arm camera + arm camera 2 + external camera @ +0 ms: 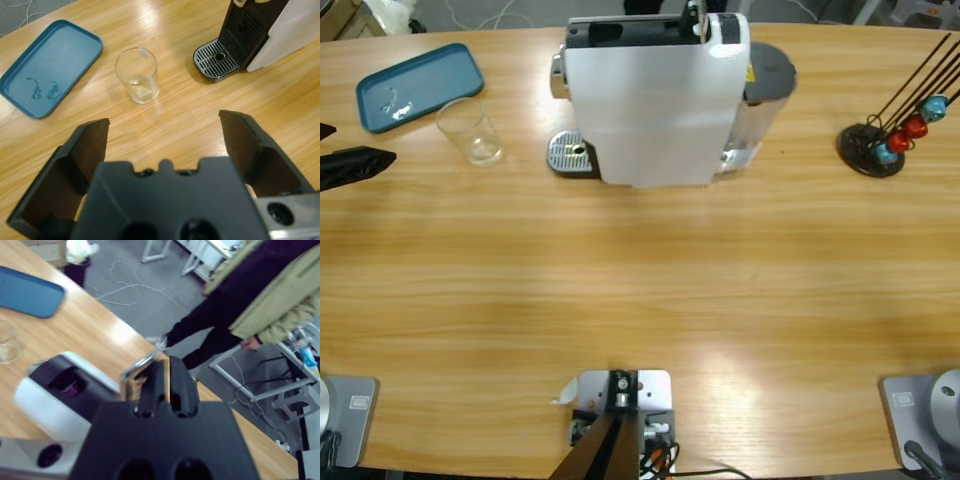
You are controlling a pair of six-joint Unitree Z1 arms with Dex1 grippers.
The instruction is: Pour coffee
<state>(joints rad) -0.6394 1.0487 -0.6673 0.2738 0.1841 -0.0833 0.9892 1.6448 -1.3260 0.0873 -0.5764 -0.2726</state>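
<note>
A small clear glass tumbler (137, 75) stands upright on the table between the blue tray (30, 85) and the white coffee machine (655, 100). Only a pale patch shows at its bottom; coffee is not visible in it. My left gripper (165, 135) is open, its jaws spread wide, a short way back from the glass and touching nothing. In the high view it shows as a black shape at the left edge (355, 165), with the glass (470, 132) beyond it. My right gripper (167, 380) is above the machine's top, shut on its silver lever (137, 367).
The machine's drip grate (216, 60) lies bare to the right of the glass. A black capsule stand (872, 148) with red and blue capsules stands at the far right. Beyond the table's far edge stands a person in a khaki sleeve (220, 315).
</note>
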